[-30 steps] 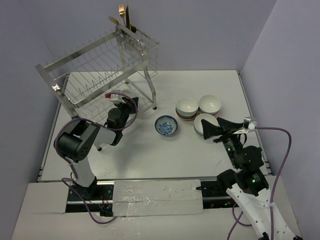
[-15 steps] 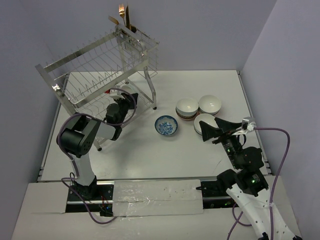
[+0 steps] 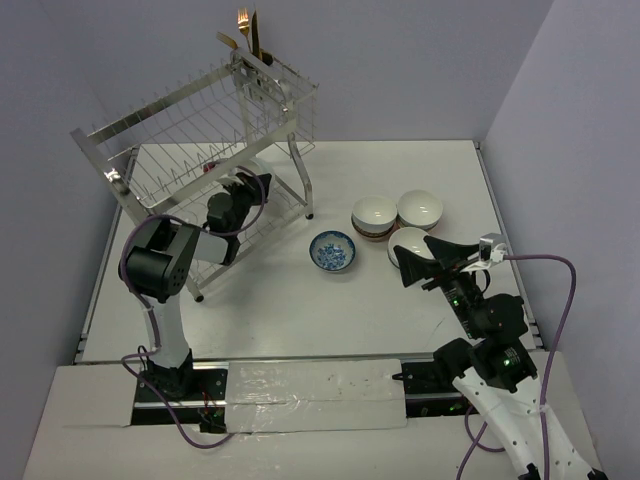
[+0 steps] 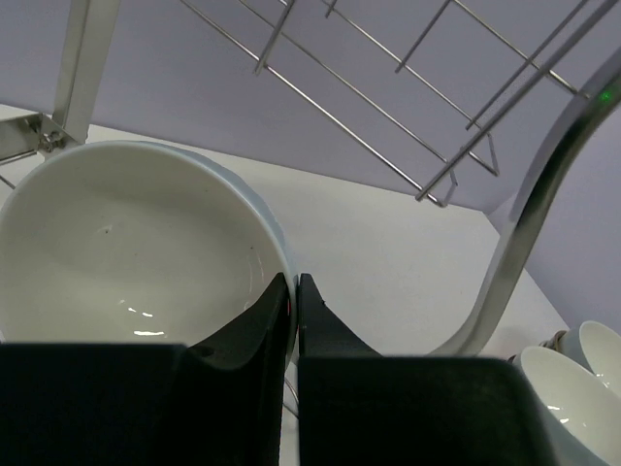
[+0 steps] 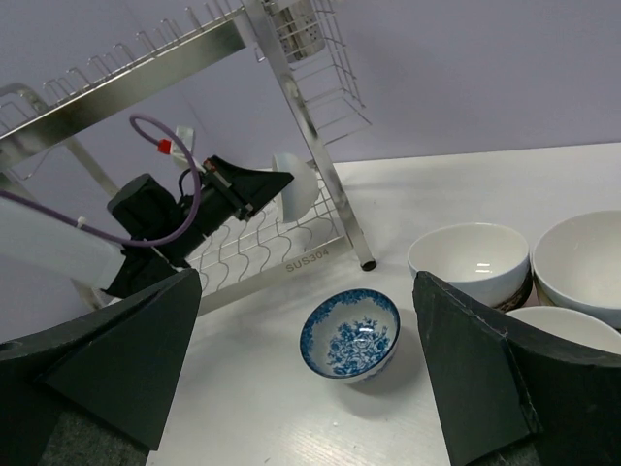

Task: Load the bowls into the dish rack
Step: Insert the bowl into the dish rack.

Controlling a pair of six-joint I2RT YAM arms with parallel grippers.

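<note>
The lower front rail of the dish rack (image 5: 309, 262) is stamped "SUS304"; no other writing is legible. The left pincer (image 4: 294, 291) is clamped on the rim of a white bowl (image 4: 126, 252), one finger inside and one outside. It holds the bowl tilted over the rack's lower wire shelf, beside the front leg.

The right pincer (image 3: 413, 246) has its fingers spread wide and holds nothing. It hovers high over the counter (image 3: 280, 310), well clear of the three white bowls (image 3: 374, 212) clustered there. A blue-patterned bowl (image 3: 332, 250) sits upright to their left, apart from both pincers.
</note>
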